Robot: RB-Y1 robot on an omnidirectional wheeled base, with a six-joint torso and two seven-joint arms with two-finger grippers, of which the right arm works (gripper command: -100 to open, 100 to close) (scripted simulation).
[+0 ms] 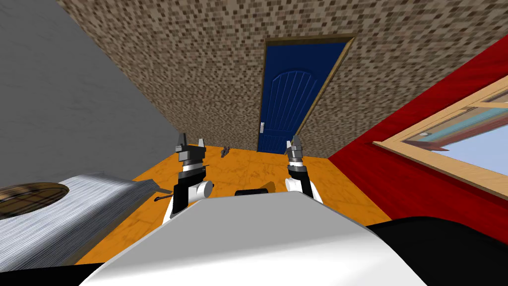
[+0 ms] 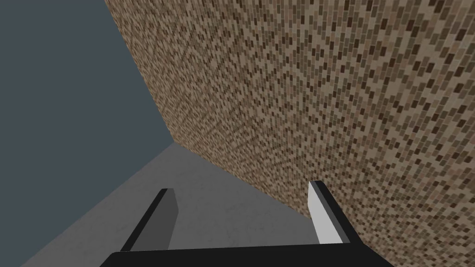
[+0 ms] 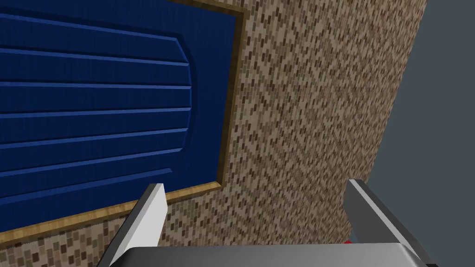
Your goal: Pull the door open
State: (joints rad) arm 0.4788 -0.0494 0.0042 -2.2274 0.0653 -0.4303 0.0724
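Note:
A dark blue panelled door (image 1: 290, 97) in a brown wooden frame stands shut in the speckled brown wall, some way ahead across the orange floor. Its small light handle (image 1: 262, 127) sits low on the door's left edge. In the right wrist view the same door (image 3: 93, 106) shows beyond my right gripper (image 3: 255, 208), whose fingers stand open and empty. In the head view my right gripper (image 1: 294, 144) is held up well short of the door. My left gripper (image 1: 190, 142) is raised beside it, and the left wrist view shows this gripper (image 2: 241, 208) open and empty.
A grey counter (image 1: 94, 203) with a round brown basin (image 1: 30, 193) lies close on my left. A red wall (image 1: 421, 164) with a wood-framed window (image 1: 461, 139) runs along my right. A small dark object (image 1: 225, 151) lies on the orange floor (image 1: 248, 169) near the speckled wall.

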